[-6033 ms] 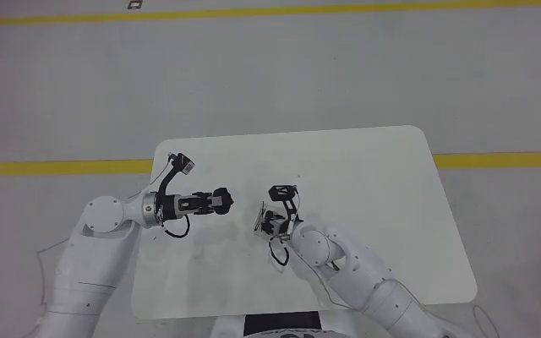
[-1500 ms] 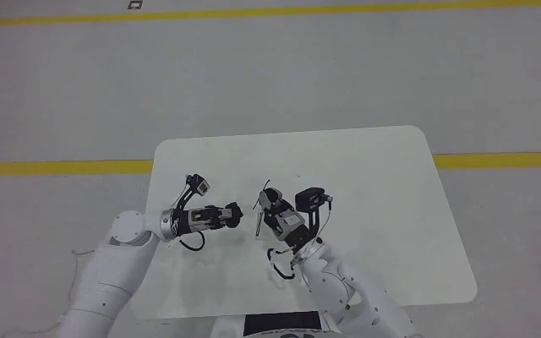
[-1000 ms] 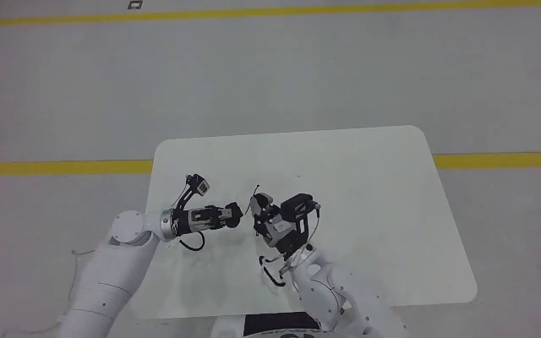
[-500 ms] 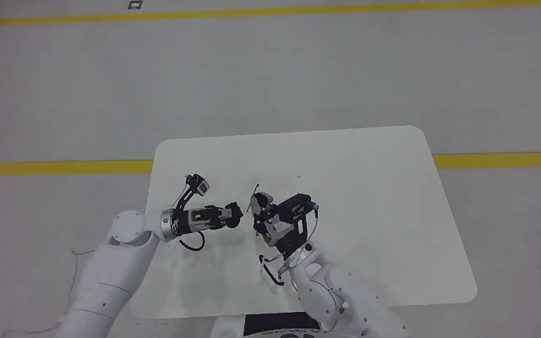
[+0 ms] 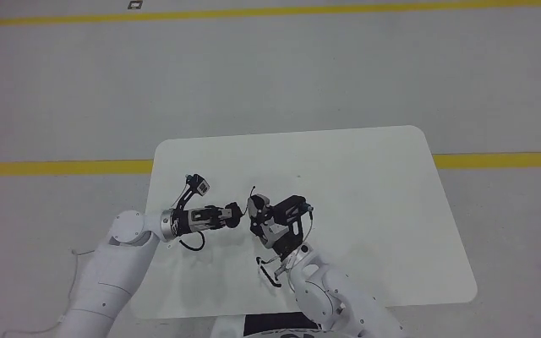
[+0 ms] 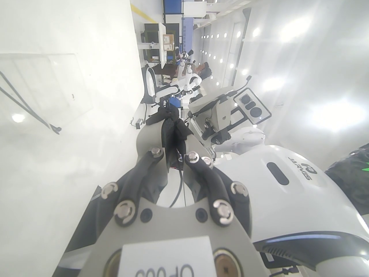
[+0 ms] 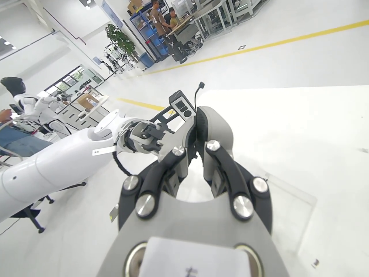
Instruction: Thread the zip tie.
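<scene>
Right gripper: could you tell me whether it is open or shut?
Shut: the fingers of the right gripper press together on the zip tie, whose end sticks out beyond them.

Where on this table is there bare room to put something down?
The table is bare from the arms to its right edge, and along the far edge. Left of centre is crowded: the left gripper and right gripper meet there at the zip tie.

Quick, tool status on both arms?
Left tool: closed; whether it grips anything cannot be told.
Right tool: closed on the zip tie.
</scene>
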Available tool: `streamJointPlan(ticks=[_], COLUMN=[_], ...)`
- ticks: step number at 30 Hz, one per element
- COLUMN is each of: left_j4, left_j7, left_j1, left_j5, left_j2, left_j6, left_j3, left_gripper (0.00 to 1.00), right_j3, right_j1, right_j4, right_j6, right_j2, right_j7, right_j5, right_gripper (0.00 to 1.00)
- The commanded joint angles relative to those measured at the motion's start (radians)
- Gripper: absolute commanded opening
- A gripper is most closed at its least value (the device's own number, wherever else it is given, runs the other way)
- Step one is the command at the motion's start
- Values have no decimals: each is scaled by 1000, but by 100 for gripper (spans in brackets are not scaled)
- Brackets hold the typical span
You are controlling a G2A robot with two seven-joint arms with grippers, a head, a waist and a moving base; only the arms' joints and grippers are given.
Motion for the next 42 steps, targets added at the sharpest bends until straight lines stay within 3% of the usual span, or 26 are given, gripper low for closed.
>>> streamJointPlan(ticks=[1, 42], left_j4=[0, 0], left_j7=[0, 0], left_j1=[0, 0], left_j5=[0, 0], left_j2=[0, 0], left_j6=[0, 0], left_j3=[0, 0], left_gripper=[0, 0], right_j3=[-1, 1], right_j1=[1, 7], right_j4=[2, 24], right_j6=[-1, 4], right_j2=[-1, -17], right_j7=[2, -1], right_j5=[0, -4], right_gripper=[0, 0])
